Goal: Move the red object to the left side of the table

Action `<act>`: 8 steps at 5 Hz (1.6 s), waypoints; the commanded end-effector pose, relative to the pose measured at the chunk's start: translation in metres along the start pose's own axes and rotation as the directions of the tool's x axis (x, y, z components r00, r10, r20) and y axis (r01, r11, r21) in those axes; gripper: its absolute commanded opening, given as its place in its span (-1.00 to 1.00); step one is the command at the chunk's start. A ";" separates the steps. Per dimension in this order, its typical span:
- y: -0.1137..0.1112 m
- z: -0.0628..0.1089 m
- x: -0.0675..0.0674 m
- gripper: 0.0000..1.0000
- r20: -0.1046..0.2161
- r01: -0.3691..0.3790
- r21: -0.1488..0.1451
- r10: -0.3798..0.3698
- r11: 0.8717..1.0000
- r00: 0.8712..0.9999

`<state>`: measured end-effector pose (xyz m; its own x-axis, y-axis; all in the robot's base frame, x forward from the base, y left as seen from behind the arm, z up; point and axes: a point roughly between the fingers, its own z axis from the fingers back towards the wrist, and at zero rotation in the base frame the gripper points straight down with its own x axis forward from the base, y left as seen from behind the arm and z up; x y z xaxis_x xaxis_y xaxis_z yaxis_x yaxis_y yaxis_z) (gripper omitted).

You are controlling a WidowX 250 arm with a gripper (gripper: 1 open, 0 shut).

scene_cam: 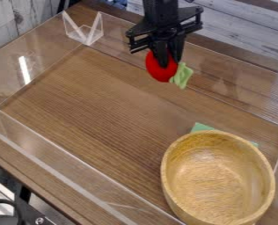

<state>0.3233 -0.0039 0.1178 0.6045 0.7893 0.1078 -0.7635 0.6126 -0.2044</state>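
The black gripper (164,60) comes straight down from the top of the picture, and its two dark fingers (162,51) are clamped on the top of the red object (163,68), which hangs from them above the table (94,114), near the far edge and a little right of the middle. The red object is round, so it has no clear long axis of its own; its light-green leafy bit (181,77) sticks out to the lower right of the red ball and hangs downward at a slant. The fruit is clear of the wood below.

No brand, label or writing can be read anywhere.

Low clear walls (36,61) edge the brown wood-grain top. At the far left corner a small clear bracket (83,29) stands on the wall. In the near right corner sits a round wooden bowl (219,178), upright, and nothing shows inside it. Behind the bowl, a flat green cloth (208,130) peeks out from beneath its far rim, lying on the wood.
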 end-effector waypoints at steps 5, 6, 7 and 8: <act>-0.001 0.023 -0.029 -1.00 0.051 0.033 -0.076 -0.029 0.997 0.998; 0.011 0.035 -0.015 -1.00 0.062 0.010 -0.093 -0.004 0.996 0.998; 0.038 0.038 0.005 -1.00 0.087 -0.067 -0.076 0.074 0.995 0.994; 0.055 0.038 0.017 -1.00 0.108 -0.149 -0.064 0.156 0.987 0.982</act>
<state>0.2818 0.0429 0.1294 0.4628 0.8746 0.1445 -0.8412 0.4847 -0.2397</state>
